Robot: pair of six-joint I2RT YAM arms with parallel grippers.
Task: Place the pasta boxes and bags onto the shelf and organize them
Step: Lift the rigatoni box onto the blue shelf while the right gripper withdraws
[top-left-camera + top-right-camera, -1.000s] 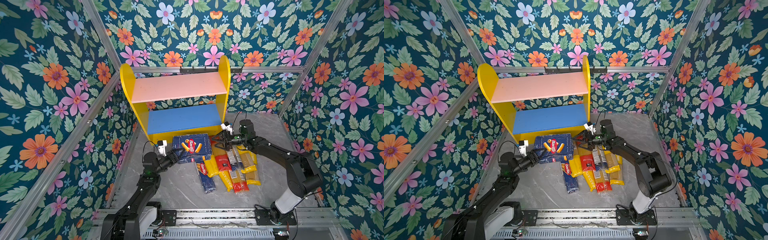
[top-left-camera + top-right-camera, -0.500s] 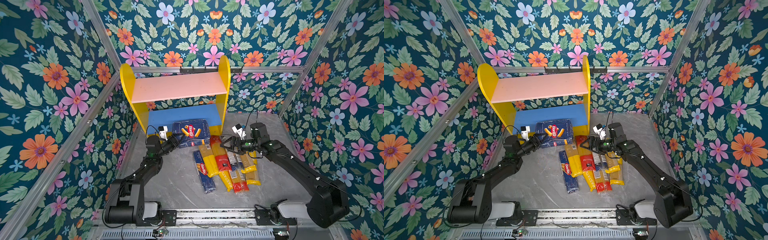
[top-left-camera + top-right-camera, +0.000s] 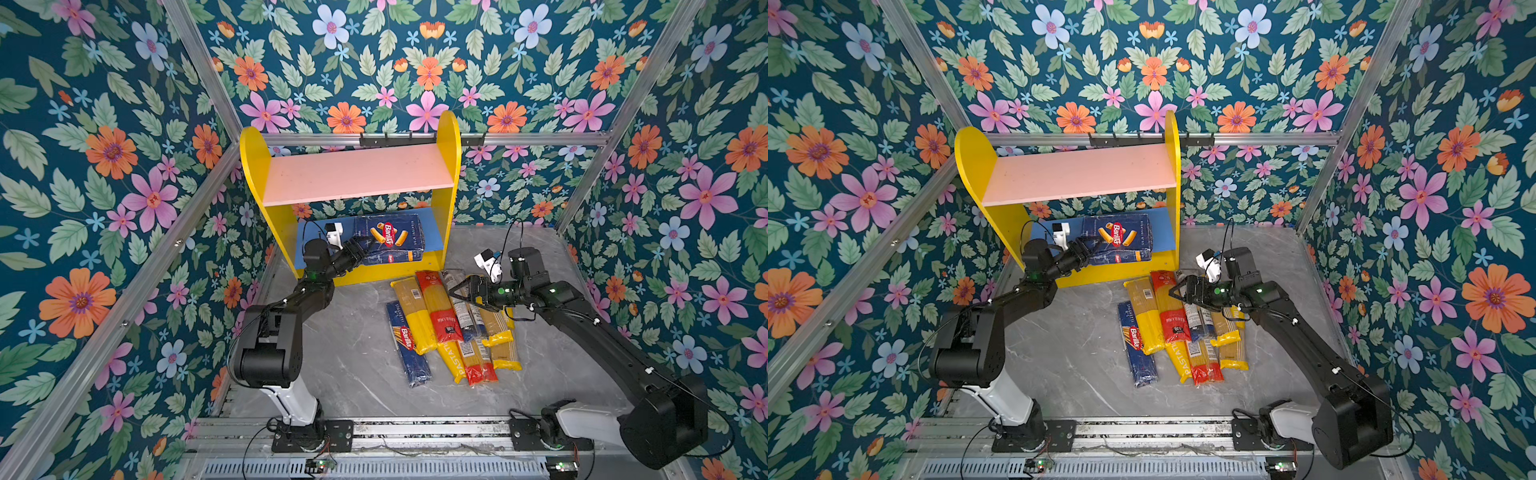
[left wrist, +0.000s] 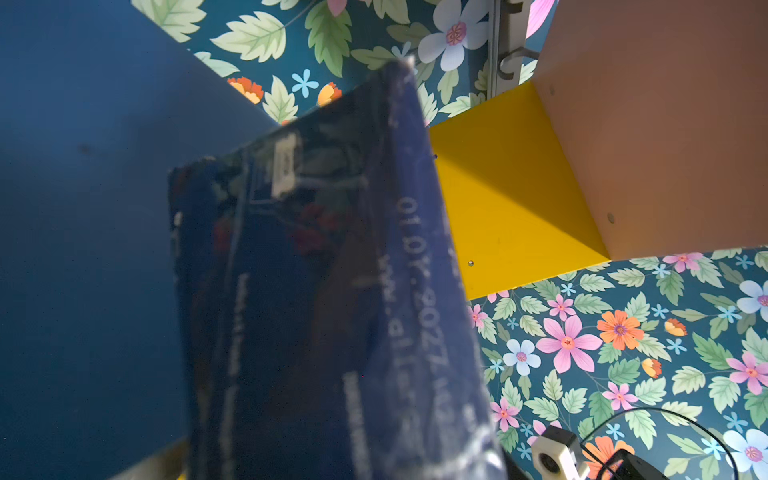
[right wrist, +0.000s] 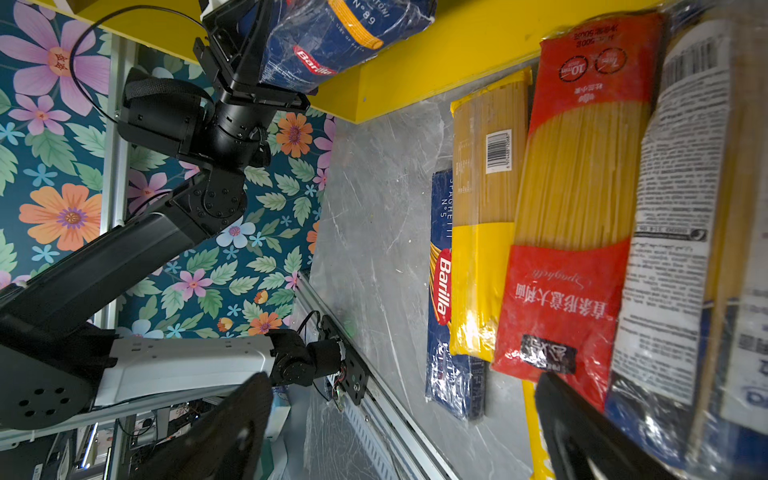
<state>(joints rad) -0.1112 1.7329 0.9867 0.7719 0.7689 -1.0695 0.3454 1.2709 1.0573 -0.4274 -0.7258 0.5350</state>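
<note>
The shelf [image 3: 353, 174] [image 3: 1079, 172] stands at the back, its pink upper board bare. The wide blue Barilla pasta box [image 3: 390, 239] [image 3: 1117, 241] [image 4: 311, 291] [image 5: 332, 37] lies on the blue lower board, with my left gripper [image 3: 365, 246] [image 3: 1090, 246] holding its left end. The long narrow Barilla box [image 3: 407, 345] [image 5: 442, 291] lies on the floor beside several bags: a yellow one [image 3: 413, 316] [image 5: 486, 208], a red-and-clear one [image 3: 438, 307] [image 5: 573, 208], a clear blue-ended one [image 5: 681, 249]. My right gripper [image 3: 457, 291] [image 3: 1177, 291] [image 5: 399, 432] hangs open well above the bags, holding nothing.
Flowered walls with aluminium posts close in three sides. A metal rail [image 3: 395, 430] carrying both arm bases runs along the front. Bare grey floor [image 3: 345, 353] lies left of the narrow box. The shelf's yellow right side [image 3: 451, 187] stands close to the bags' far ends.
My left arm has carried the wide box from the floor in front of the shelf onto the blue lower board. My right gripper has drawn back from the shelf and sits over the bags.
</note>
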